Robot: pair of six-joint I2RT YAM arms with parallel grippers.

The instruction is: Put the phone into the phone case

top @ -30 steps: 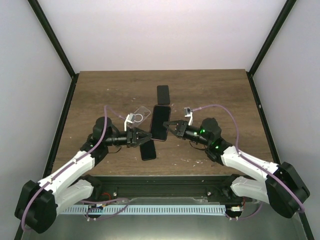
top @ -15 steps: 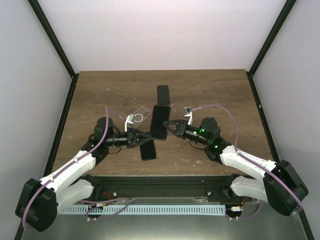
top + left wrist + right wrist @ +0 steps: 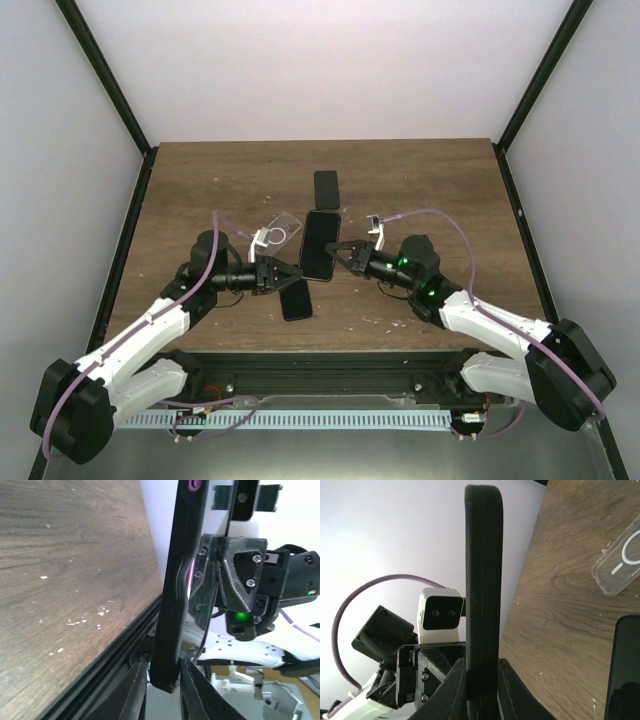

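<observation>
Left hand (image 3: 298, 272), right hand (image 3: 338, 250): case (image 3: 320, 243) pinch

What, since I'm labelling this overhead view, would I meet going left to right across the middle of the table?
From the left: left gripper → black phone gripped from both sides → right gripper.

Dark-grained matt wood table (image 3: 420, 170), rubbery matt black case (image 3: 482, 580), glossy clear plastic case (image 3: 620, 555), glossy phone (image 3: 622, 670).
</observation>
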